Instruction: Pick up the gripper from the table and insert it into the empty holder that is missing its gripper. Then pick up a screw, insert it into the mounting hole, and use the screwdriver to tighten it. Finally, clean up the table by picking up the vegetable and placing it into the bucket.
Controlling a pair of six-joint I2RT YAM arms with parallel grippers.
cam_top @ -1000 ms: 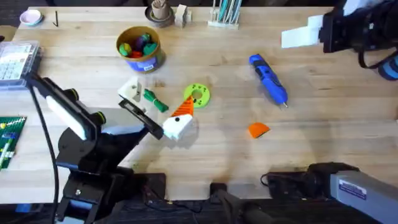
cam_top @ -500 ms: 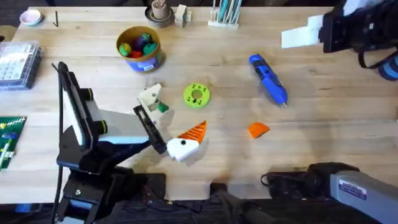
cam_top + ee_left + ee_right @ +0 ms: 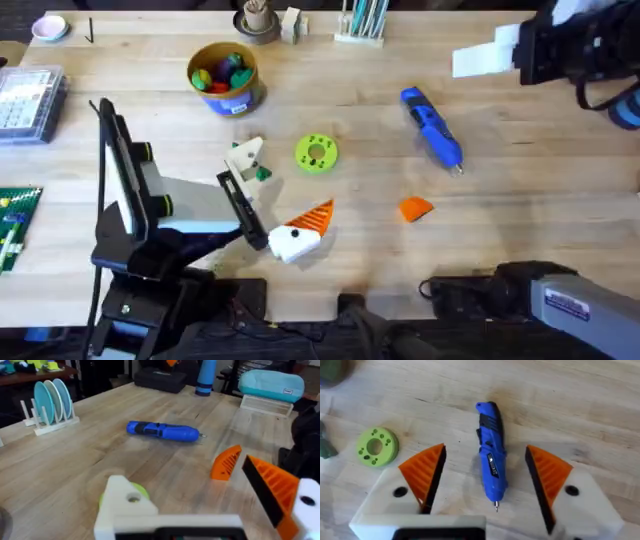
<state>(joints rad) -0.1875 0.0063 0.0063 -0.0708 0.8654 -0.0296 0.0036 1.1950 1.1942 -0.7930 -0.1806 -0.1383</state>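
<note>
Gripper (image 3: 415, 209): loose on the tabletop, lower centre-right — not yet inserted.
Left pincer (image 3: 272, 198): open, holding nothing.
Right pincer (image 3: 482, 480): wide open, empty, over the screwdriver (image 3: 491, 448).
Left: screw, tightening, vegetable (image 3: 261, 172) beside the left pincer.

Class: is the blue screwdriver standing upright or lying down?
Lying down: the screwdriver rests flat along the table, bit pointing sideways.

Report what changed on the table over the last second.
The left end effector swung toward the table's near edge and the middle, open and holding nothing. Its plain white holder now partly covers the vegetable. The loose orange gripper, screwdriver and bucket stayed put.
</note>
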